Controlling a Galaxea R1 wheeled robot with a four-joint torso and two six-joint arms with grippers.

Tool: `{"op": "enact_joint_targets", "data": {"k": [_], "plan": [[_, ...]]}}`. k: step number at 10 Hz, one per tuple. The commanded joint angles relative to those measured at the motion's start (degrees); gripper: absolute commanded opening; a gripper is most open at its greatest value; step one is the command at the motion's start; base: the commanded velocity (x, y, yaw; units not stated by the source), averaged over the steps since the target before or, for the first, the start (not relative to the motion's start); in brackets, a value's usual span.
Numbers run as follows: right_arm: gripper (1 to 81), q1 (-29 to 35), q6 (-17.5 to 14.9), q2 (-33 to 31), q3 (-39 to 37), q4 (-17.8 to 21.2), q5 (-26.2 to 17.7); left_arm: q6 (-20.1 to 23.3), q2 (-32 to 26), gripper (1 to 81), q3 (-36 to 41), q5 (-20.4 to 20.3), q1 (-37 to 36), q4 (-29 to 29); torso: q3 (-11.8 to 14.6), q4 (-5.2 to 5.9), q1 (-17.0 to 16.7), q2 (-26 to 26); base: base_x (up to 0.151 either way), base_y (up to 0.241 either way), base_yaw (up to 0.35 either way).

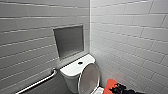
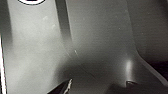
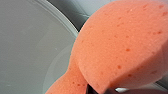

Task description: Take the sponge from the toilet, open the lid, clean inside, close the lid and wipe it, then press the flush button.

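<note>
The white toilet [image 1: 72, 72] stands in the corner of the room. Its lid [image 1: 89, 76] is raised against the tank, greyish inner face toward me. The flush button [image 1: 80, 63] sits in the middle of the tank top. At the lower right, beside the raised lid and above the bowl's rim [image 1: 100, 90], my right gripper [image 1: 122, 89] is shut on the red-orange sponge [image 1: 111, 84]. The squeezed sponge [image 3: 120, 47] looms large in the right wrist view, with the lid's grey face [image 3: 25, 50] behind it. My left gripper [image 2: 97, 86] is open over smooth grey surfaces, holding nothing.
A metal grab bar [image 1: 37, 83] slants along the left tiled wall. A recessed grey niche [image 1: 69, 41] sits above the tank. The right tiled wall [image 1: 130, 45] runs close beside the toilet and the right arm.
</note>
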Motion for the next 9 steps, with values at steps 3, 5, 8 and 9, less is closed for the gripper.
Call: {"op": "enact_joint_targets", "data": {"k": [3, 5, 8, 9], "plan": [[1.0, 7.9, -0.2, 7.0, -9.4, 4.8, -3.0, 0.1, -1.0, 81.1, 0.0, 3.6, -1.0, -0.6, 1.6, 0.0, 0.0, 0.0, 0.0, 0.0, 0.0], [1.0, 8.4, -0.2, 6.7, -9.5, 4.1, -2.9, 0.1, -1.0, 81.1, 0.0, 3.6, -0.9, -0.6, -5.1, -1.73, 0.0, 0.0, 0.0, 0.0, 0.0], [1.0, 9.4, -0.2, 5.9, -8.3, 4.1, -2.8, 0.1, -0.9, 81.1, 0.0, 3.6, -0.7, -0.6, -8.6, -0.79, 0.0, 0.0, 0.0, 0.0, 0.0], [1.0, 9.7, -0.2, 5.6, -8.2, 4.1, -2.8, 0.1, -0.8, 81.1, 0.1, 3.6, -0.7, -0.6, -10.7, -0.85, 0.0, 0.0, 0.0, 0.0, 0.0]]}}
